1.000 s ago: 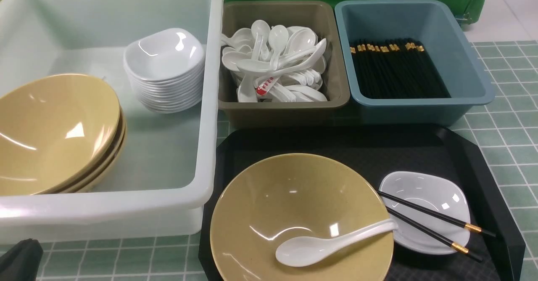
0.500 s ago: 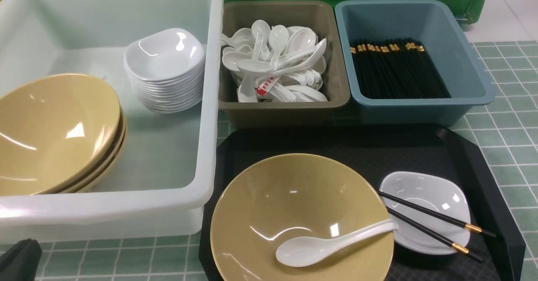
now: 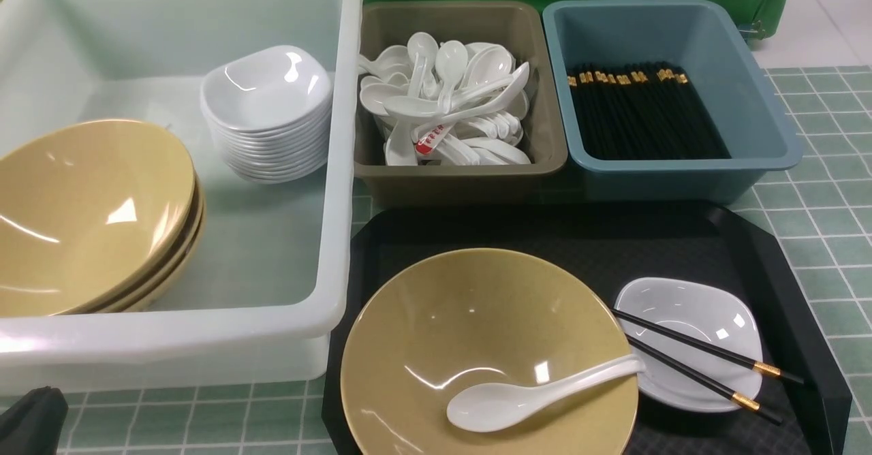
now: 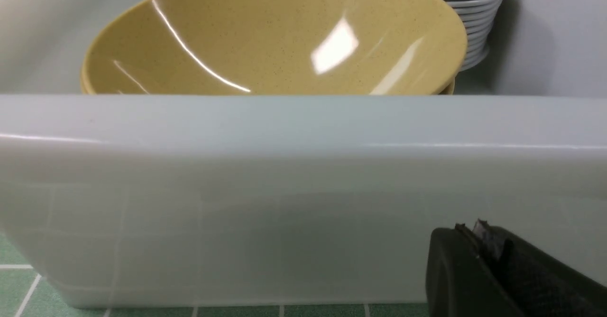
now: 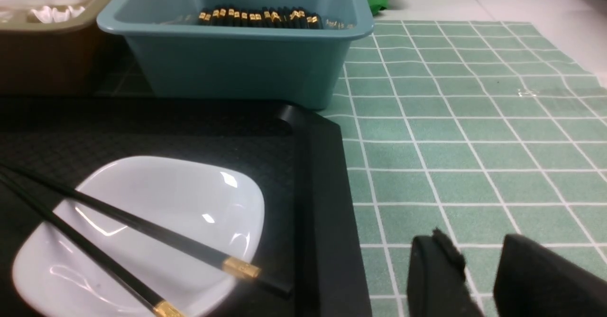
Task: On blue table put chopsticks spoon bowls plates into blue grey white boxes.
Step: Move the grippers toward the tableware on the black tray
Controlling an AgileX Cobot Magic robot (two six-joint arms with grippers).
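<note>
On the black tray, a tan bowl (image 3: 487,332) holds a white spoon (image 3: 531,397). Beside it sits a white plate (image 3: 688,325) (image 5: 142,212) with two black chopsticks (image 3: 702,366) (image 5: 142,229) lying across it. The white tub (image 3: 337,169) holds stacked bowls (image 3: 88,216) (image 4: 275,37) and stacked plates (image 3: 266,114). My left gripper (image 3: 34,417) (image 4: 469,227) is shut and empty, low in front of the tub's near wall (image 4: 284,189). My right gripper (image 5: 474,241) is out of the front view; it stands open and empty over the blue table (image 5: 474,132), beside the tray's right edge.
The grey box (image 3: 463,172) is full of white spoons, one of them with red marking. The blue box (image 3: 681,176) (image 5: 237,65) holds a row of chopsticks. The black tray (image 3: 613,237) (image 5: 322,174) has a raised rim. A green cloth hangs behind the boxes.
</note>
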